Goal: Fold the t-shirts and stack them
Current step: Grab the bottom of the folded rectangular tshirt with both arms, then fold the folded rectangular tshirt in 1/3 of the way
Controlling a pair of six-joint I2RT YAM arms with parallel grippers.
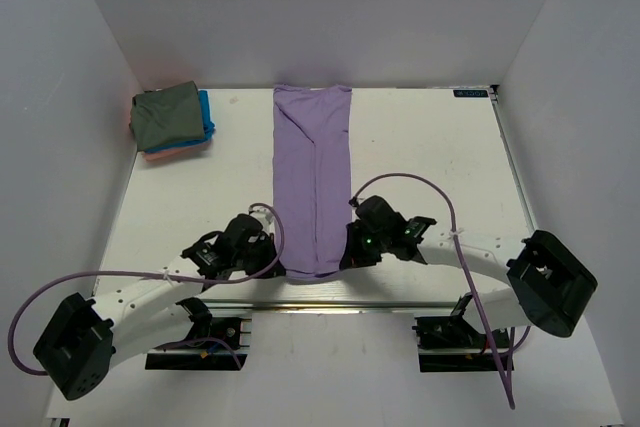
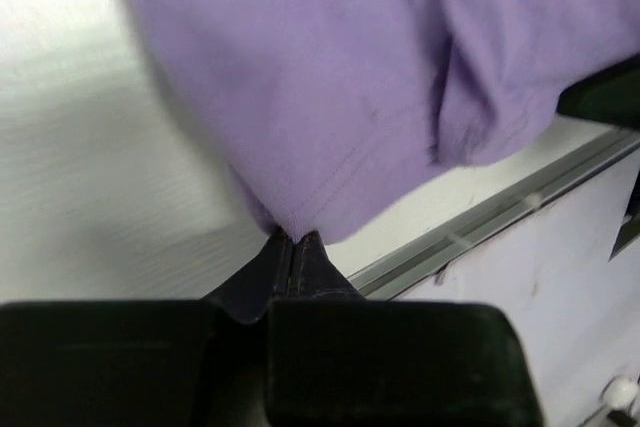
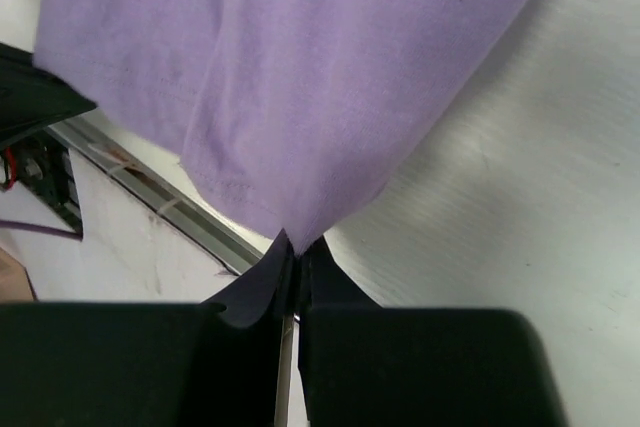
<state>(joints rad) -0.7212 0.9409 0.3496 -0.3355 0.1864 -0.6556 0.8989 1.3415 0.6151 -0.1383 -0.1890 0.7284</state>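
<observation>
While the white table [image 1: 430,157] lies under me between white walls [image 1: 300,17], my left gripper [image 2: 296,243] and right gripper [image 3: 297,245] each pinch tight a near corner of the lavender shirt [image 1: 313,177], a long strip reaching the far edge; folded shirts [image 1: 172,122] sit stacked far left.

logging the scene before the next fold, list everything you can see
lavender shirt: one, lavender-purple, long folded strip down the table's middle
olive-grey shirt: one, olive-grey, folded, top of the far left stack
blue shirt: one, bright blue, folded, below the olive-grey one
pink shirt: one, salmon-pink, stack's bottom
table: one, white
cables: two, purple, one per arm
left gripper: one, black, shut on the lavender shirt's near left corner
right gripper: one, black, shut on its near right corner
</observation>
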